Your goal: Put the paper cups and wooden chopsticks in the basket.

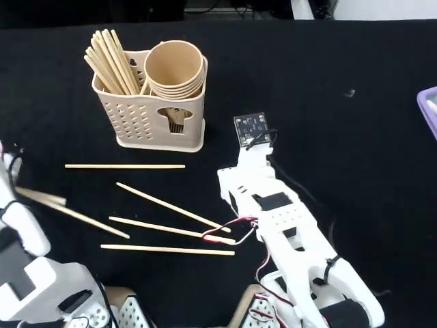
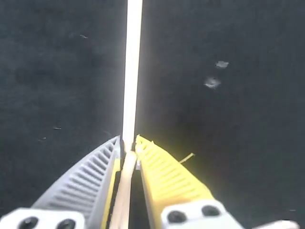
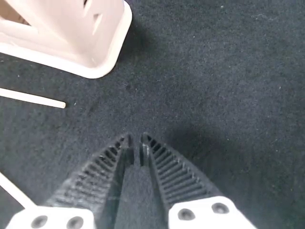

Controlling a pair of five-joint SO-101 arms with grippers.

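Note:
The beige perforated basket [image 1: 151,119] stands at the back left and holds a stack of paper cups [image 1: 175,68] and a bundle of wooden chopsticks [image 1: 109,60]. Several loose chopsticks lie in front of it: one [image 1: 125,166] level near the basket, the others [image 1: 171,230] fanned out lower down. My left gripper [image 2: 127,143] is shut on a chopstick [image 2: 132,71], which sticks out over the black cloth; in the high view this chopstick [image 1: 75,213] lies at the left edge. My right gripper [image 3: 135,140] is shut and holds nothing, just off the basket's corner [image 3: 102,52].
Black cloth [image 1: 328,82] covers the table. My right arm [image 1: 273,212] stretches from the front right toward the basket. Part of a purple thing [image 1: 429,106] shows at the right edge. The end of a loose chopstick [image 3: 47,101] lies near my right gripper.

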